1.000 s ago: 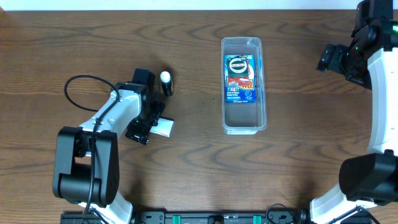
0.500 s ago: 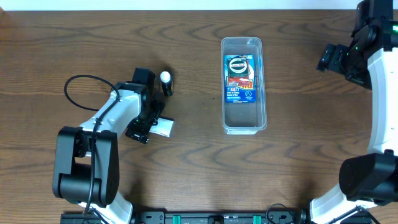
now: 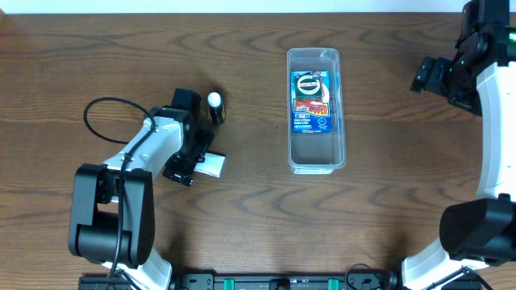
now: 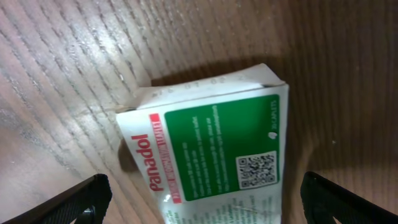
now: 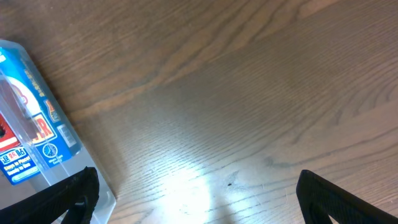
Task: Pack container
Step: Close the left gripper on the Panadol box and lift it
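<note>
The clear plastic container (image 3: 316,153) stands at the table's middle right and holds a blue and red blister pack (image 3: 311,98); its corner shows in the right wrist view (image 5: 93,186). My left gripper (image 3: 189,163) is open over a white and green Panadol box (image 3: 214,166) lying flat on the table. In the left wrist view the box (image 4: 211,149) lies between the two spread fingertips (image 4: 202,199), apart from both. My right gripper (image 3: 426,76) is open and empty, held above the table at the far right, away from the container.
A small black tube with a white cap (image 3: 215,106) lies just behind the left gripper. A black cable (image 3: 93,121) loops above the table to the left of the left arm.
</note>
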